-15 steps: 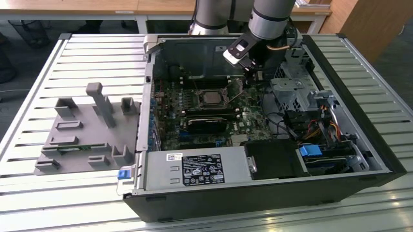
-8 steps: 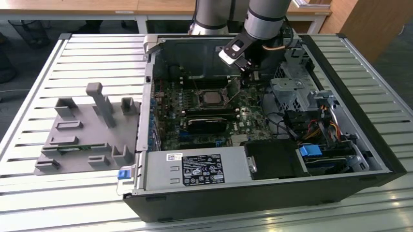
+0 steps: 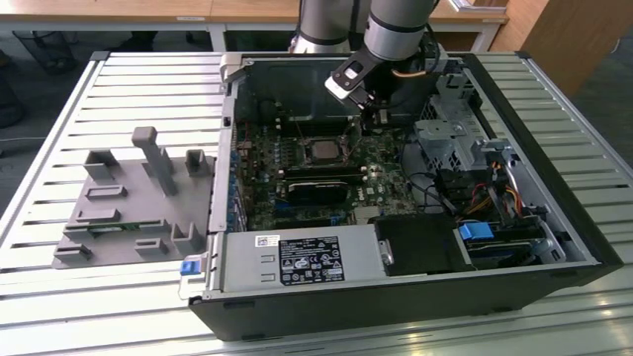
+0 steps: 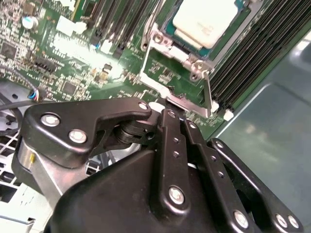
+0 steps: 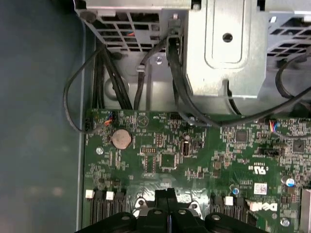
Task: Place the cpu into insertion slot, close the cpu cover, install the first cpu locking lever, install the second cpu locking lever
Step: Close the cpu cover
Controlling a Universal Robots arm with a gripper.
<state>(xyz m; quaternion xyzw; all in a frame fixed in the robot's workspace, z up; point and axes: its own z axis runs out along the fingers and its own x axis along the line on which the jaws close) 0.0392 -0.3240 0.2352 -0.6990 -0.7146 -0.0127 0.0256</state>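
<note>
Mid-frame in the second wrist view, the black gripper (image 4: 163, 112), jaws clenched, is touching the open thin silver-frame cpu cover (image 4: 207, 90); closing it is likely calling for a swing over the seated pale square cpu (image 4: 204, 19).

The arm (image 3: 396, 30) is hanging steeply downward, its wrist (image 3: 348, 78) tilting a little. The gripper (image 3: 369, 111) is pointing down, its black fingers (image 5: 161, 199) pressing together.

I get bright daylight glaring off the surface (image 3: 59, 297); beneath my gripper (image 3: 369, 111) the case (image 3: 396, 308) interior lies shadowed.
</note>
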